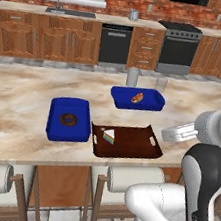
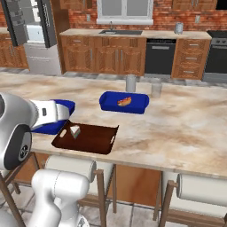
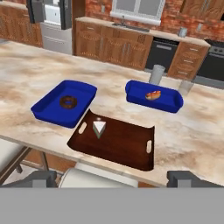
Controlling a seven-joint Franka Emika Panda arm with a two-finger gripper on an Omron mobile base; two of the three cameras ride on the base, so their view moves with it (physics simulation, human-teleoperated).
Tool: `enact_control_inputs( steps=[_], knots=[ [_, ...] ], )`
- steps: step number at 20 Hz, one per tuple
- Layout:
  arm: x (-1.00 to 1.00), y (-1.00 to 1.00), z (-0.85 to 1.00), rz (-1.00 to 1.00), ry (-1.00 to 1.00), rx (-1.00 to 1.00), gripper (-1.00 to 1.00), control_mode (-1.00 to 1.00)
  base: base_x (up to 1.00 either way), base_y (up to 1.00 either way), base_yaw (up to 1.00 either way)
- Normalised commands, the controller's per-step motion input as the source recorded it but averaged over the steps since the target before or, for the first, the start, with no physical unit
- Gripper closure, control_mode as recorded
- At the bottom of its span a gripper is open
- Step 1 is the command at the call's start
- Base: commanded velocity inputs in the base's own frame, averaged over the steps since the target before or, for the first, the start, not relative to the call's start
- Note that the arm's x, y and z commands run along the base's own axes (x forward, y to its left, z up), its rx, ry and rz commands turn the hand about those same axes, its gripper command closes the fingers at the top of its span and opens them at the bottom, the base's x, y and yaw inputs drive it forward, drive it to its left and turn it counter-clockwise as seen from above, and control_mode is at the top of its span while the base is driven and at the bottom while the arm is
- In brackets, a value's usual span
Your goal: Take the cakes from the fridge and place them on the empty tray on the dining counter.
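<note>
A white-topped cake slice (image 3: pixel 99 128) with rainbow-striped layers lies in the left part of the dark brown tray (image 3: pixel 127 146). The same cake slice (image 1: pixel 109 135) and tray (image 1: pixel 132 144) sit near the front edge of the dining counter (image 1: pixel 18 98). My gripper (image 3: pixel 114 180) hovers in front of and above the tray, its fingertips (image 3: pixel 41 178) wide apart with nothing between them; it is open. The fridge (image 2: pixel 37 37) stands far back left with its upper doors swung open.
Two bright blue trays flank the brown one: one (image 1: pixel 69 120) holding a brown ring donut (image 1: pixel 69 119), one (image 1: pixel 137 98) holding a pastry. Two grey cups (image 1: pixel 132 77) (image 1: pixel 161 84) stand behind them. Padded stools (image 1: pixel 134 179) line the counter's front edge.
</note>
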Motion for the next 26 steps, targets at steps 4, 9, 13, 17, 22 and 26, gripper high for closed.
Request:
enact_control_inputs(
  steps=[4, 9, 13, 17, 22, 26],
  knots=[
    [0.00, 0.00, 0.00, 0.00, 0.00, 0.00, -1.00, -1.00, 0.00, 0.00, 0.00],
    [0.00, 0.00, 0.00, 0.00, 0.00, 0.00, -1.00, 1.00, -0.18, 0.00, 0.00],
    [0.00, 0.00, 0.00, 0.00, 0.00, 0.00, -1.00, 1.00, -0.97, 0.00, 0.00],
    [0.00, 0.00, 0.00, 0.00, 0.00, 0.00, -1.00, 1.00, -1.00, 0.00, 0.00],
    [0.00, 0.00, 0.00, 0.00, 0.00, 0.00, -1.00, 1.00, -0.76, 0.52, 0.00],
    [0.00, 0.00, 0.00, 0.00, 0.00, 0.00, -1.00, 1.00, -0.05, 1.00, 0.00]
  ],
)
